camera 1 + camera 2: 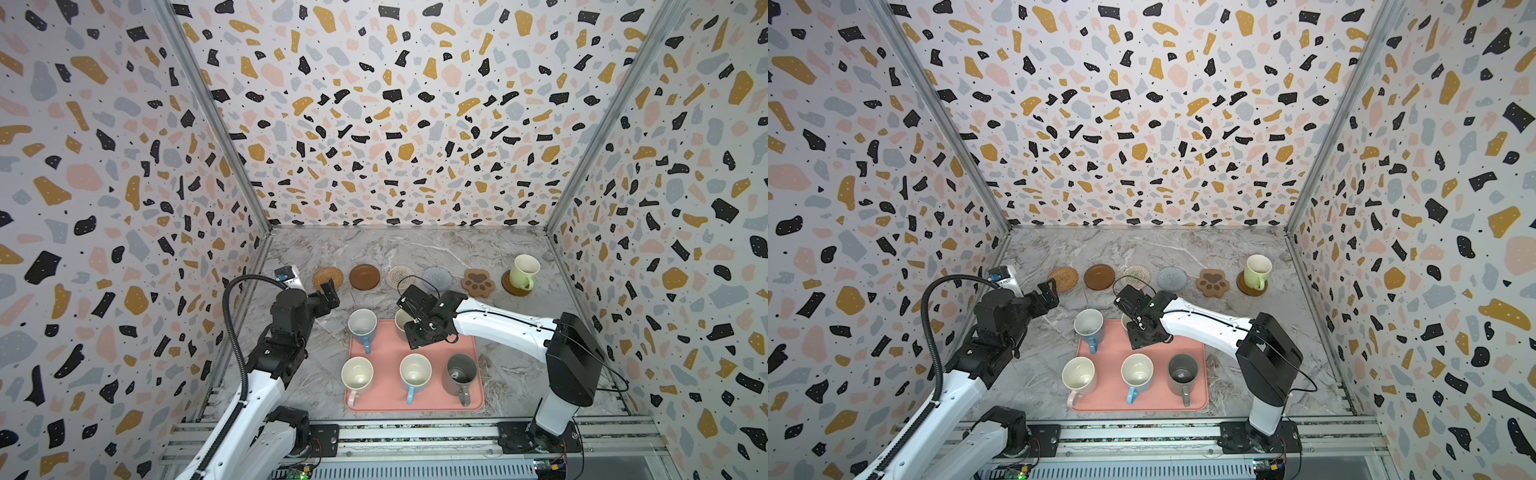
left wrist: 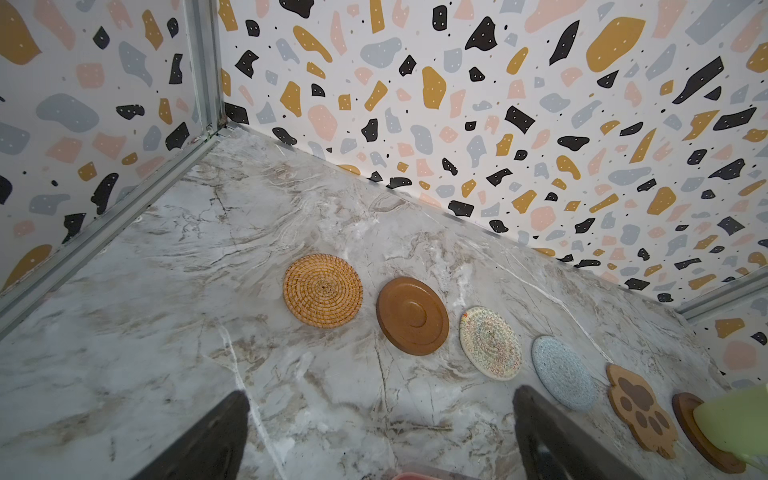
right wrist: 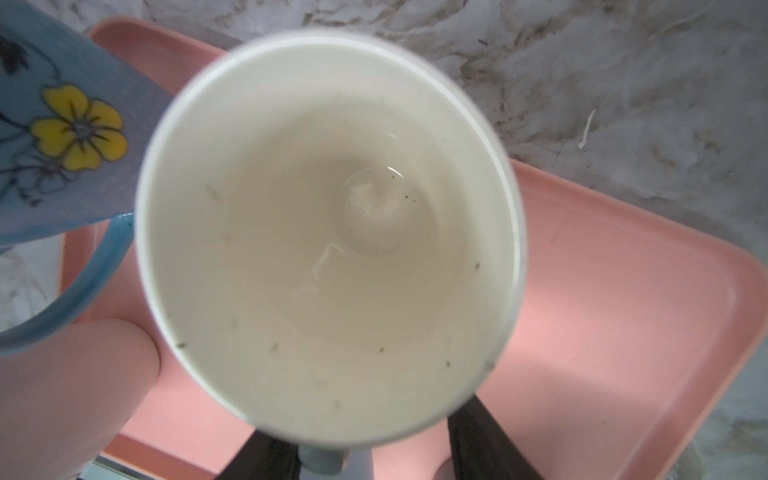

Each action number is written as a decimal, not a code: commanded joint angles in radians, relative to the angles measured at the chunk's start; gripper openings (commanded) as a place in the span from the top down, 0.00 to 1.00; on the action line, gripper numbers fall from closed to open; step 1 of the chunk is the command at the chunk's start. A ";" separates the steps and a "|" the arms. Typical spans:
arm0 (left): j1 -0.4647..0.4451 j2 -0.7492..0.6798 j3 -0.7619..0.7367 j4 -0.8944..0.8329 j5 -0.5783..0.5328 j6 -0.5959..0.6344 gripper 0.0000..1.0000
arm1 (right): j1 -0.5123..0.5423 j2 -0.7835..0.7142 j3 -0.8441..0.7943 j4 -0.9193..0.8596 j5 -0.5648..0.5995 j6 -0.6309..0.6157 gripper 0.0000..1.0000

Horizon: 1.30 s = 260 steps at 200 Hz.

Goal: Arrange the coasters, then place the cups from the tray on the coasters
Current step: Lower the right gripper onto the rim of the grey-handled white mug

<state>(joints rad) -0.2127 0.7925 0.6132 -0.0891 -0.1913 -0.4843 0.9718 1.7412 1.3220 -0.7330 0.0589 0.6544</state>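
Six coasters lie in a row at the back: orange woven [image 1: 327, 277], brown disc [image 1: 364, 276], beige woven [image 1: 400, 276], light-blue woven [image 1: 437, 278], paw [image 1: 478, 282] and a brown disc [image 1: 510, 287] bearing the light green cup [image 1: 524, 271]. The pink tray [image 1: 436, 345] holds a blue cup [image 1: 362, 326], a pink cup [image 1: 356, 374], a light-blue cup [image 1: 415, 372], a dark grey cup [image 1: 461, 374] and a grey cup [image 3: 332, 232]. My right gripper [image 3: 365, 440] hangs over the grey cup, fingers either side of its handle [image 3: 322, 459], a gap showing on one side. My left gripper [image 2: 380, 415] is open above bare table near the orange coaster [image 2: 323, 291].
Patterned walls close in the marble table [image 1: 415, 249] on three sides. A metal rail [image 1: 415, 436] runs along the front. In the right wrist view the flowered blue cup [image 3: 62, 137] and the pink cup [image 3: 62, 395] stand close beside the grey one.
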 commanded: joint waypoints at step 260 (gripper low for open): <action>-0.004 0.004 0.000 0.011 0.006 -0.016 0.00 | -0.004 0.032 -0.021 0.091 0.079 -0.094 0.88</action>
<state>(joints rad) -0.2127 0.8085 0.6132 -0.0971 -0.1841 -0.4927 0.9710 1.8111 1.3041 -0.6571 0.1062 0.5709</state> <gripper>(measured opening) 0.996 0.176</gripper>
